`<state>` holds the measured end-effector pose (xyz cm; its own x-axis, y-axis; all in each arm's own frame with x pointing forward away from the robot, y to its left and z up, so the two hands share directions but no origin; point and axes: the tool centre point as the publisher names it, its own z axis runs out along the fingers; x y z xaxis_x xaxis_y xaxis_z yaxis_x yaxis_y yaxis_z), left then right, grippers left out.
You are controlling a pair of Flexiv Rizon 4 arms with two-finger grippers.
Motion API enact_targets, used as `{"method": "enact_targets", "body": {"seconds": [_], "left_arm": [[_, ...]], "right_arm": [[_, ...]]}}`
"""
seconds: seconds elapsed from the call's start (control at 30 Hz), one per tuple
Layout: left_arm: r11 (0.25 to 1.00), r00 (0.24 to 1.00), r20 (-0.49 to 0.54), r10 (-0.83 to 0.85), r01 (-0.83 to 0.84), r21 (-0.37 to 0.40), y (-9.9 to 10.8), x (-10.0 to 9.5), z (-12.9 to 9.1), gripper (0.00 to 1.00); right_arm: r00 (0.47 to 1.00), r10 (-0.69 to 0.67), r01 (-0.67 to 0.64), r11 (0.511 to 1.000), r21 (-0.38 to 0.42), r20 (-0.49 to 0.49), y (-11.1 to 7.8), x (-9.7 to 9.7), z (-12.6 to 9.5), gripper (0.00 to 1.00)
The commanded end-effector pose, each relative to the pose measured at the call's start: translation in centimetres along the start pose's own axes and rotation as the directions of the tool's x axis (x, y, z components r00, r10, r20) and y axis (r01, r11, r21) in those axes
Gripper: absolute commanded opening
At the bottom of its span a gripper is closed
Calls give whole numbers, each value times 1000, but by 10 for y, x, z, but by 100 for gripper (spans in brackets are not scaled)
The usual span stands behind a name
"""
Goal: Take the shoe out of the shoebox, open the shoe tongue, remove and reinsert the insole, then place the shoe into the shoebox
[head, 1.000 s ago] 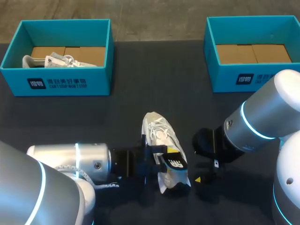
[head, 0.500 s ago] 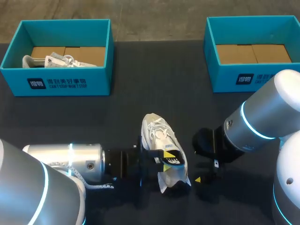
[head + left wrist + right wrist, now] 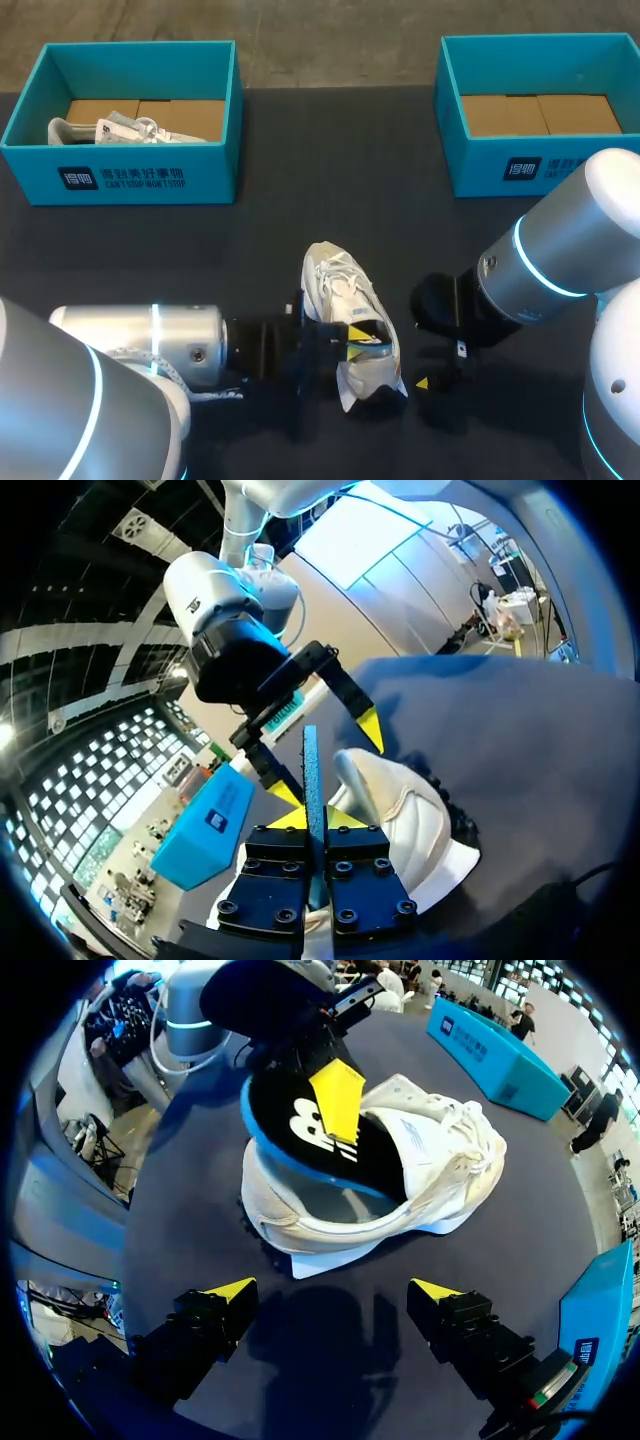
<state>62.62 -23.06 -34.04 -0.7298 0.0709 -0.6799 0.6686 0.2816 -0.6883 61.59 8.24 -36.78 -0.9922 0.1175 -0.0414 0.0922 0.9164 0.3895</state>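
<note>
A white shoe (image 3: 345,290) stands upright on the dark table, near the front middle. A black insole with a blue rim (image 3: 300,1130) sticks out of the shoe's opening. My left gripper (image 3: 355,336) is shut on that insole. In the left wrist view the insole (image 3: 311,765) stands edge-on between the two yellow tips of the left gripper (image 3: 315,818), with the shoe (image 3: 400,810) just beyond. My right gripper (image 3: 335,1290) hangs open a short way from the shoe, touching nothing. In the head view the right gripper (image 3: 440,368) is to the right of the shoe.
A teal shoebox (image 3: 120,175) at the back left holds another white shoe (image 3: 110,130). A second teal shoebox (image 3: 540,168) at the back right shows only its cardboard floor. Bare dark table lies between the boxes and the shoe.
My left gripper's fingers have closed onto the insole, and the insole has turned from flat to nearly edge-on in the head view. The right arm and the shoe have kept still.
</note>
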Motion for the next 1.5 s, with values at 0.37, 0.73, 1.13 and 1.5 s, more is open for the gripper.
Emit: {"method": "enact_targets", "body": {"seconds": [0.37, 0.73, 1.13, 1.5], "left_arm": [[996, 1000, -22, -6, 5, -87, 13, -4, 11, 0], [998, 997, -17, -69, 69, -10, -3, -3, 1, 17], [995, 996, -22, -90, 90, 40, -12, -2, -1, 0], [1000, 999, -42, -21, 21, -10, -5, 0, 12, 0]], "right_arm": [[1000, 0, 0, 1000, -1, 3, 0, 1, 0, 100], [1000, 0, 0, 1000, -1, 3, 0, 1, 0, 100], [1000, 0, 0, 1000, -1, 3, 0, 1, 0, 100], [1000, 0, 0, 1000, -1, 3, 0, 1, 0, 100]]}}
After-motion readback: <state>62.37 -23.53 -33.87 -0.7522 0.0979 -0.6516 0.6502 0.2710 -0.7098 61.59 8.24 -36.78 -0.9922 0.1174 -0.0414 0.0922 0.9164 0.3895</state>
